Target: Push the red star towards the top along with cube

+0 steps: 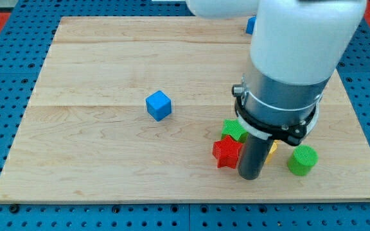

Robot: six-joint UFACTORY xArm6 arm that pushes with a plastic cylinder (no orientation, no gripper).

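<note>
The red star (pixel 227 153) lies on the wooden board (pixel 108 160) at the lower right. My tip (pixel 250 176) stands right beside it, at its right and slightly below, touching or nearly touching it. A blue cube (pixel 158 105) sits alone near the board's middle, well to the upper left of the star. A green block (pixel 234 129) rests just above the star, touching it; its shape is partly hidden by the arm.
A yellow block (pixel 272 151) peeks out to the right of my rod, mostly hidden. A green cylinder (pixel 302 160) stands further right. Another blue block (pixel 251 25) shows at the top edge, partly behind the arm's white body (pixel 300 32).
</note>
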